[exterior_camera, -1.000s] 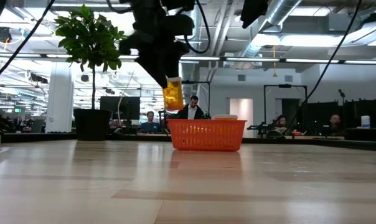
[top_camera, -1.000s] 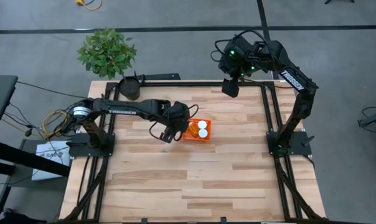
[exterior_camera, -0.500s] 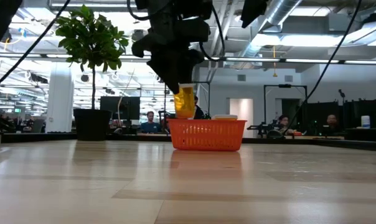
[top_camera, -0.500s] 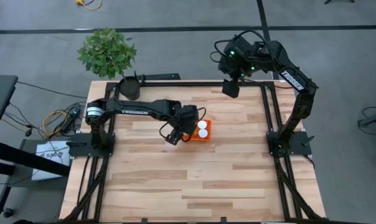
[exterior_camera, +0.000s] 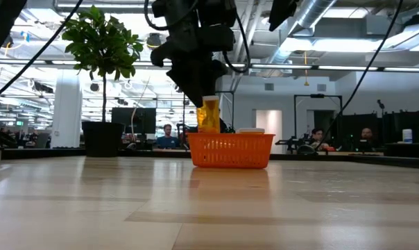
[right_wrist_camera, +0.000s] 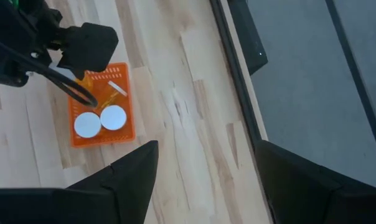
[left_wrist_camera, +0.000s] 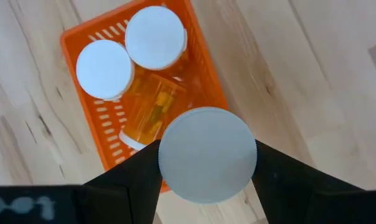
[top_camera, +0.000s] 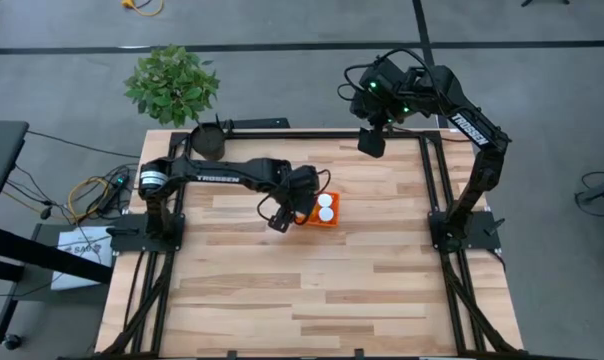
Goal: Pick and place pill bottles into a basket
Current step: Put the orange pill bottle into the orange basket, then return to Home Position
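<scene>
My left gripper (top_camera: pixel 286 208) is shut on an orange pill bottle (exterior_camera: pixel 209 115) with a white cap (left_wrist_camera: pixel 206 163). It holds the bottle over the left end of the orange mesh basket (top_camera: pixel 330 222), which stands on the table at the middle. In the left wrist view the basket (left_wrist_camera: pixel 203 81) holds two upright bottles (left_wrist_camera: pixel 155 37) (left_wrist_camera: pixel 104 68) and one lying on its side (left_wrist_camera: pixel 152 112). My right gripper (top_camera: pixel 371 141) is open and empty, raised over the table's far right corner. My left gripper pinches the bottle at its capped top (left_wrist_camera: pixel 206 186) between its two fingers (left_wrist_camera: pixel 141 174), one on each side of the cap. The fingers point down from above. The bottle hangs upright below them, its lower end about level with the basket's rim (exterior_camera: pixel 230 137).
A black plant pot (top_camera: pixel 209 141) with a green plant (top_camera: pixel 172 82) stands at the table's far left corner. People sit in the room beyond the table (exterior_camera: pixel 167 136). Bare wood spreads over the table's near half (top_camera: pixel 312 290).
My left gripper has carried the bottle toward the table's right edge, from beside the basket to over its left end, and a little down. The bottle was tilted and now hangs upright.
</scene>
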### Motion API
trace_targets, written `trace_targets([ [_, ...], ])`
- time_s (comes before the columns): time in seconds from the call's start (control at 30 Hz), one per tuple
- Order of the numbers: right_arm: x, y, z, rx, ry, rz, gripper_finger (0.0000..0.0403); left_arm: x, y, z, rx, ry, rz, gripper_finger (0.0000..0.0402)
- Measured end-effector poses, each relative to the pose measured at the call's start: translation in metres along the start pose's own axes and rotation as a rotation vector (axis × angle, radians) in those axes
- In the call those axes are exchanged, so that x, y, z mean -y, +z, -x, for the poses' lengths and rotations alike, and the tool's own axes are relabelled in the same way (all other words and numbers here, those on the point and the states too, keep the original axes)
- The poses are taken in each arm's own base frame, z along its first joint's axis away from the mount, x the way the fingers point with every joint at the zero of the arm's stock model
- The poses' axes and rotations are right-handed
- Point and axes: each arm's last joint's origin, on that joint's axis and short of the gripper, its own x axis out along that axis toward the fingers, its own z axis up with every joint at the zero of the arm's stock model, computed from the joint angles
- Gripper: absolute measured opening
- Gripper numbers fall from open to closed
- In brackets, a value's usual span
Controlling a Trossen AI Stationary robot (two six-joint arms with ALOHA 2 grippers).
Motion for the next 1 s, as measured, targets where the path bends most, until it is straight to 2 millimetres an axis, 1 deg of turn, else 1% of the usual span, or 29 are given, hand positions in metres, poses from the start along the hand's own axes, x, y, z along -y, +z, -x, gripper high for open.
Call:
trace_targets([
  [0.03, 0.000, 0.000, 0.000, 0.000, 0.000, 0.003, 0.0265, -0.001, 0.000, 0.000, 0.004, -0.005, 0.004, 0.0209],
  [0.2, 0.000, 0.000, 0.000, 0.000, 0.000, 0.010, 0.0265, -0.003, -0.002, -0.016, -0.025, -0.027, 0.020, 0.0209],
  [0.33, 0.000, 0.000, 0.000, 0.000, 0.000, 0.020, 0.0265, -0.004, -0.001, -0.023, -0.022, -0.043, 0.031, 0.0209],
  [0.5, 0.000, 0.000, 0.000, 0.000, 0.000, 0.021, 0.0265, -0.005, -0.001, -0.022, -0.024, -0.043, 0.058, 0.0220],
  [0.87, 0.000, 0.000, 0.000, 0.000, 0.000, 0.021, 0.0265, -0.009, -0.004, -0.022, -0.041, -0.025, 0.075, 0.0266],
  [1.0, 0.000, 0.000, 0.000, 0.000, 0.000, 0.021, 0.0265, -0.009, -0.005, -0.022, -0.052, -0.023, 0.076, 0.0271],
])
